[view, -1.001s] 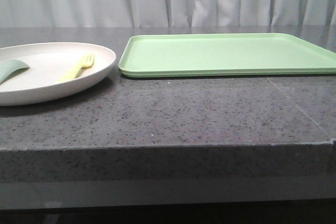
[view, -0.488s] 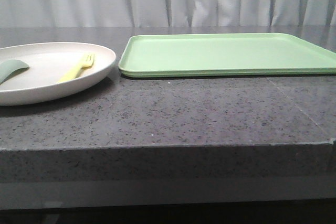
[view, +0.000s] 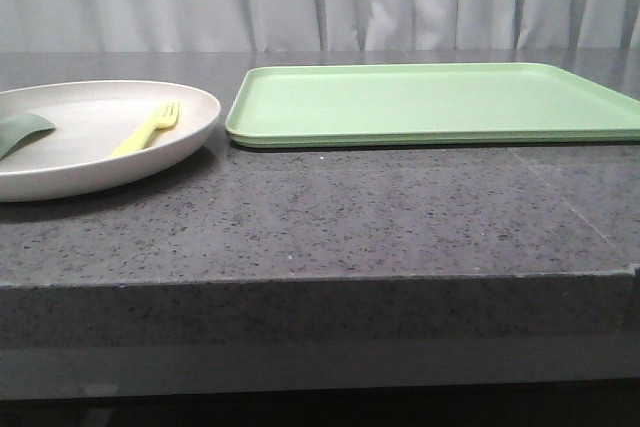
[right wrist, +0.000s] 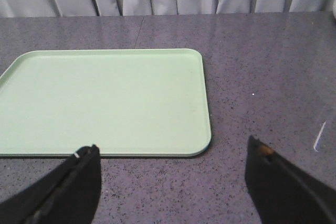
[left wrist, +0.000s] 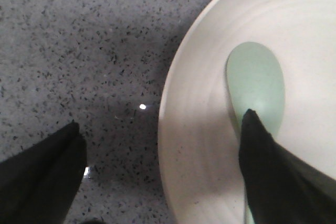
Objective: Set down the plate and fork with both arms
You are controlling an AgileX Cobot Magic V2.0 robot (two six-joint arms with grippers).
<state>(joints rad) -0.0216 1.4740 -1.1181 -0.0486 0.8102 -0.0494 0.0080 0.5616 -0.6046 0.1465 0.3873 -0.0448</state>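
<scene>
Front view: the plate (view: 95, 142) is sitting at the left of the granite counter (view: 350, 217), cut off by the frame's left edge. Lying inside it is the fork (view: 148, 128), pale yellow, tines pointing toward about 1 o'clock, handle running back toward 7 o'clock across the plate's well. Also lying in the plate, at its 9 o'clock side, is a pale green spoon (view: 22, 131) (only the bowl end is showing in this view). Just beside the plate's right rim, at 3 o'clock from it but not touching, a flat light-green tray (view: 430, 105) is resting on the counter; nothing is lying in it.

Left wrist view: the left gripper (left wrist: 163, 135) is hovering with its jaws standing wide apart and straddling the plate's rim, one dark finger (left wrist: 44, 174) over bare counter, the other (left wrist: 278, 174) over the plate's inside and overlapping the spoon bowl (left wrist: 255, 85). Whether that finger is touching the spoon cannot be told. Nothing is sitting between the fingers but rim and counter.

Right wrist view: the right gripper (right wrist: 173, 150) is hanging above the counter near the tray's near edge, jaws spread wide, holding nothing. The tray (right wrist: 102, 100) is showing bare.
</scene>
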